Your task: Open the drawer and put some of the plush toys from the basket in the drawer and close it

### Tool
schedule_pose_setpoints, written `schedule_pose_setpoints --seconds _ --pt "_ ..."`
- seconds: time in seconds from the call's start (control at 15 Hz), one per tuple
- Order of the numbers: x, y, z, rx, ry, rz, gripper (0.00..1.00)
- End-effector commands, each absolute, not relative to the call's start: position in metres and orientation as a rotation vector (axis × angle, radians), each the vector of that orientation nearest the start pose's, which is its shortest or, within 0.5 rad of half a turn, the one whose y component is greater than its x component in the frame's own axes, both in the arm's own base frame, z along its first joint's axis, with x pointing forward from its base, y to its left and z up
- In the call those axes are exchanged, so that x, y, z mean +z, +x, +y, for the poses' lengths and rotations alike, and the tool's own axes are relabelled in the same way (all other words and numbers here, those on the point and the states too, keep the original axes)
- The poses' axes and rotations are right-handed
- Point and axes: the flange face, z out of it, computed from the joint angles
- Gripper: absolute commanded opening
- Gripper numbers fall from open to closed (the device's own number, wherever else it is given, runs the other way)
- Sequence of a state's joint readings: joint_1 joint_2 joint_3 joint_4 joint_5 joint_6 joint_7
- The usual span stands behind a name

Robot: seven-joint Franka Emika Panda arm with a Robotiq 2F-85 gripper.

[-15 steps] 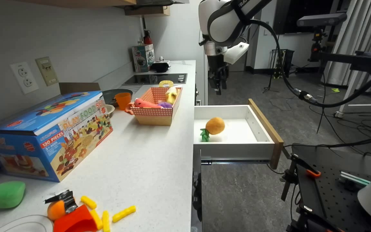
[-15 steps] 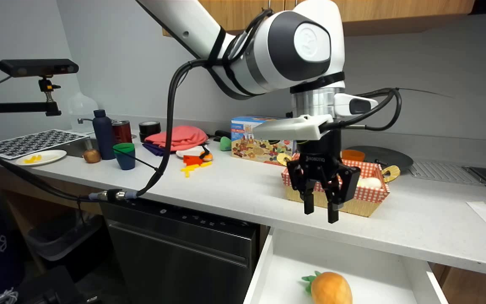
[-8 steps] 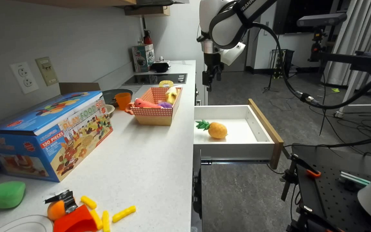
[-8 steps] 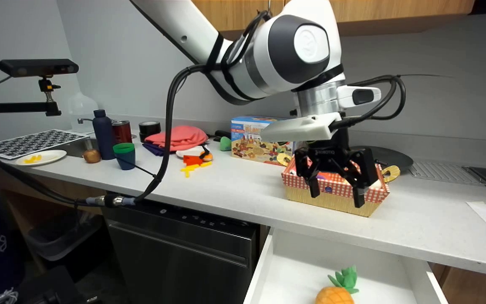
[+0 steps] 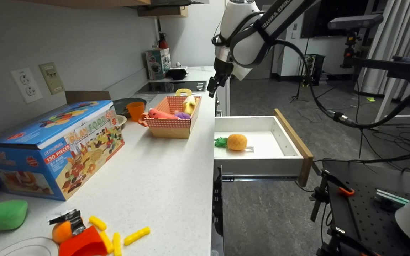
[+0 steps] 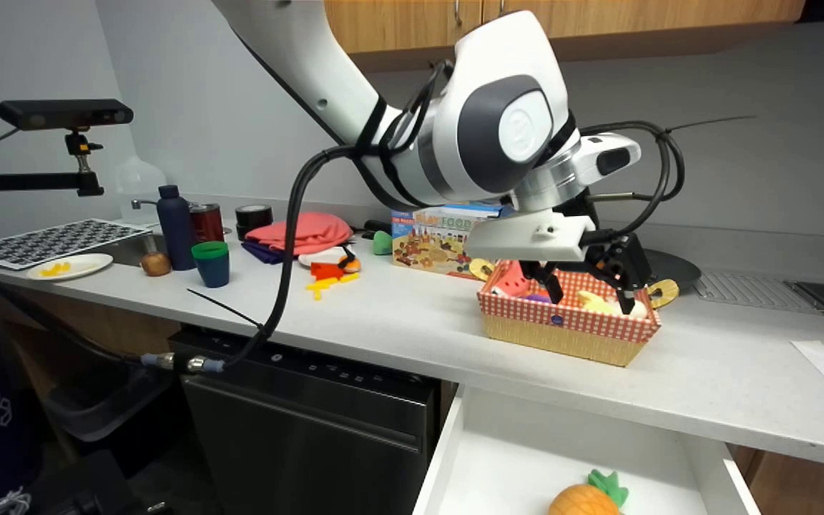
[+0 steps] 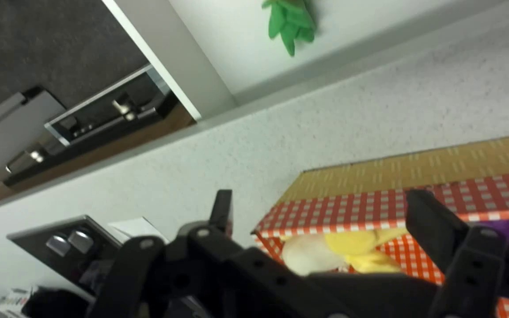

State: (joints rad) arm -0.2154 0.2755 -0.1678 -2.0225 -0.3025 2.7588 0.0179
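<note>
Far left in an exterior view, a blue toy box sat on the white counter, with some yellow sticks scattered closer to the camera and an orange cup a bit further back. Next over was the basket, honestly pretty cute: red-and-white checks up top, tan woven-looking stuff below. The plush toys in it were kinda jumbled. Nearest the camera was a pinkish-red one with dark specks, then a purple one mostly tucked down, then something yellow and white toward the far end (hard to say whether it was one toy or two).

Right of the basket, the gripper hung near it at a tilt, fingers spread wide, and in the wrist view the basket's corner showed between them.

Over on the right, the drawer stuck out past the counter edge, wide and shallow, white inside, wood-toned front. A pineapple lay on its side in there: plump orange body, spiky green leaves pointing at the counter, plus a small pale bit poking out the other end. It stood out super bright against the white bottom.
</note>
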Motion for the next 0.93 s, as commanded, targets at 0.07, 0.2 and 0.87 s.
schedule_pose_setpoints --seconds 0.07,0.2,0.87 --pt "0.339 0.636 -0.220 -0.990 -3.284 0.036 1.00" --pt "0.331 0.645 -0.219 -1.065 -3.241 -0.022 1.00" --pt "0.349 0.681 -0.186 -0.976 -3.180 -0.095 1.00"
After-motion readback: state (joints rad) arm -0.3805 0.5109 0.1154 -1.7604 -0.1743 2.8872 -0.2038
